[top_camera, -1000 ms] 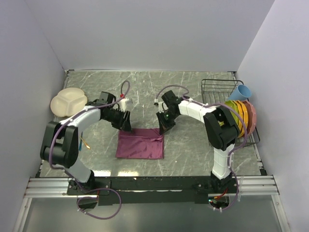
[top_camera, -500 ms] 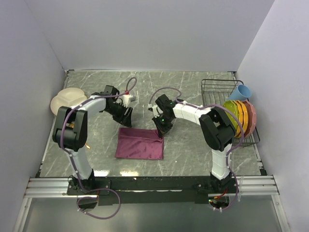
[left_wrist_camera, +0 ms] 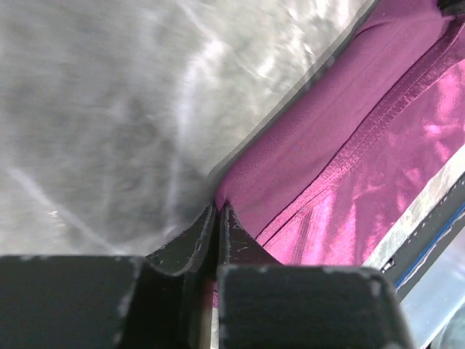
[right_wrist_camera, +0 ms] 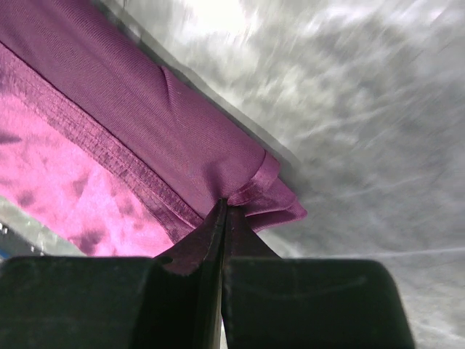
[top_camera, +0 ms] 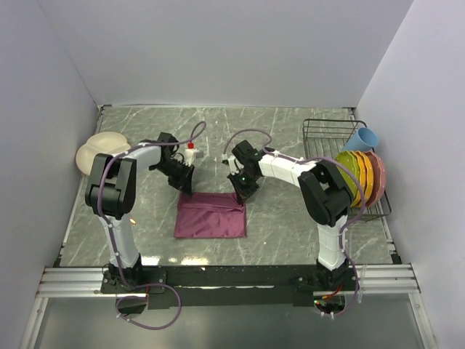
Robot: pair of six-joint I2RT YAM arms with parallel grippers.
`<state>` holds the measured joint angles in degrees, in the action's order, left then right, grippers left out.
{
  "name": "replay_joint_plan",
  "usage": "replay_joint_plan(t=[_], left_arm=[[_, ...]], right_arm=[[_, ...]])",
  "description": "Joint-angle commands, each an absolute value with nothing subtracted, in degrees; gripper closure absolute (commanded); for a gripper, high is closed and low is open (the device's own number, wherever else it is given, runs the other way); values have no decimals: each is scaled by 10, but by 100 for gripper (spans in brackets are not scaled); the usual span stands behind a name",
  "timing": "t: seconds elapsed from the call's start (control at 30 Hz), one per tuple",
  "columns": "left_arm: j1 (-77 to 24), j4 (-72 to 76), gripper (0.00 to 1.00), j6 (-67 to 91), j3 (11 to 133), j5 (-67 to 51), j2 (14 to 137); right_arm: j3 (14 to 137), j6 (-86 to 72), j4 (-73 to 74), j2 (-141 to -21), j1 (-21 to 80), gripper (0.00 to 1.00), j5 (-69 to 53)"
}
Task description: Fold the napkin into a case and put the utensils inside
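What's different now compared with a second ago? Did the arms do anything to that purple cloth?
The left arm swung its elbow in toward the middle, and the left hand came down and closed at the far left corner of the napkin. The right hand edged slightly left onto the far right corner. Both now pinch the cloth. The napkin, plate and rack stayed put.

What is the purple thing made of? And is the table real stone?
The napkin looks like woven cloth: fine threads, a stitched hem, a shinier pink side, and it wrinkles where the right claw pinches it. The table looks like grey marble with white veins and a slight gloss, but it could be a printed sheet.
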<state>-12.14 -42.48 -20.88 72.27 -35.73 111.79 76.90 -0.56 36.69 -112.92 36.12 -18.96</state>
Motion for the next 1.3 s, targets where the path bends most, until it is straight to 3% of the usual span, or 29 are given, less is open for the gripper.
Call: replay_joint_plan(t=[0.0, 0.07, 0.1, 0.13, 0.3, 0.43, 0.9, 1.27], left_arm=[[-94, -415, 94, -207, 758, -345, 1128], [-88, -418, 84, -210, 760, -352, 1115], [-86, -418, 69, -214, 756, -359, 1107], [-84, -401, 63, -214, 748, -376, 1076], [-83, -252, 46, -208, 610, -389, 895], [-143, -202, 45, -271, 541, -331, 838], [-266, -152, 38, -381, 497, -174, 879], [-301, -172, 40, -414, 518, -173, 926]], right_arm=[[820, 4, 345, -1167, 342, 100, -121], [838, 11, 352, -1173, 338, 100, -122], [840, 16, 355, -1172, 335, 100, -125], [842, 18, 356, -1171, 334, 100, -127], [843, 33, 364, -1164, 337, 100, -161], [846, 41, 368, -1165, 335, 100, -161], [855, 47, 377, -1175, 336, 100, -167], [856, 52, 380, -1178, 336, 100, -170]])
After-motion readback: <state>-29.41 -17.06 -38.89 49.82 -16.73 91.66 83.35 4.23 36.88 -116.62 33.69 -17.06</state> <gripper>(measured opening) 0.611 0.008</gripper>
